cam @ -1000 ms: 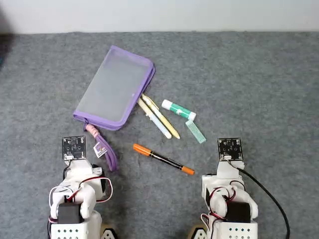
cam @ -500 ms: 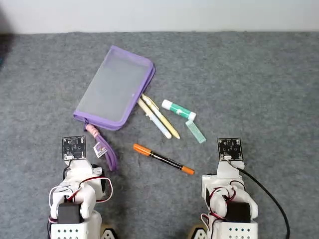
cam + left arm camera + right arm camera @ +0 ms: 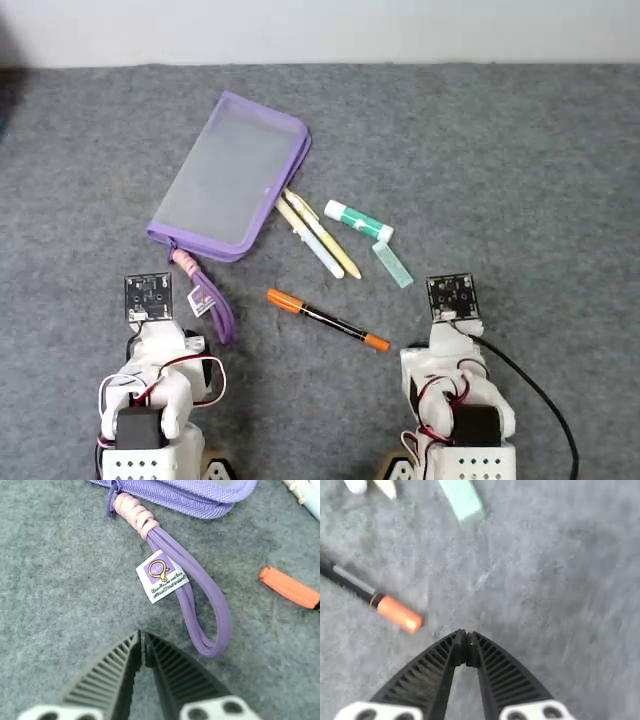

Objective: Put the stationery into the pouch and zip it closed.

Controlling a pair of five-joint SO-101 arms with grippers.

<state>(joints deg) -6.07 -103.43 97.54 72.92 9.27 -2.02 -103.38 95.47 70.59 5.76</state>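
Note:
A purple pouch (image 3: 232, 177) with a clear face lies flat on the grey mat, its purple wrist strap (image 3: 215, 305) trailing toward the left arm. Beside its open edge lie two pale pens (image 3: 318, 235), a white and green glue stick (image 3: 358, 220), a mint eraser (image 3: 393, 265) and an orange-capped pen (image 3: 328, 320). My left gripper (image 3: 141, 642) is shut, just short of the strap (image 3: 192, 600) and its label (image 3: 162, 576). My right gripper (image 3: 466, 647) is shut, close to the orange pen's cap (image 3: 399, 614), with the eraser (image 3: 461, 499) farther off.
A grey carpet-like mat (image 3: 520, 180) covers the table, with open room at the right and far left. A pale wall edge runs along the back. A black cable (image 3: 545, 400) leads off from the right wrist camera.
The right arm has swung slightly left toward the orange pen. The left arm and all the stationery are unchanged.

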